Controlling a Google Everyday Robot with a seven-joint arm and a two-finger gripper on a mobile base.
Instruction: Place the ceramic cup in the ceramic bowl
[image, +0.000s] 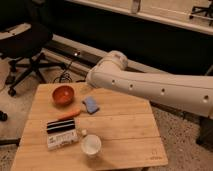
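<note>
- Currently, arm (150, 86): one white link enters from the right edge and runs left, slightly upward, over the table's (125, 125) far right corner; a rounded joint sits at its upper left end.
- Gripper: hidden behind the arm's left end, near the table's far edge; whether it is released or clenched cannot be told.
- Cup (91, 145): white, upright, on the table's near edge, well apart from the arm.
- Bowl (63, 94): orange-red, upright, at the far left of the table, well apart from the cup.
- Blue pad (91, 104): just right of the bowl, below the arm's end; its kind is hard to make out.
- Orange stick (68, 115): lies between bowl and bottle.
- Bottle (62, 140): lies on its side, just left of the cup; label text unreadable.
- Dark striped item (60, 126): touching the bottle's far side; kind unclear.
- Chair (25, 40): black, far left, cut off by the frame.
</note>
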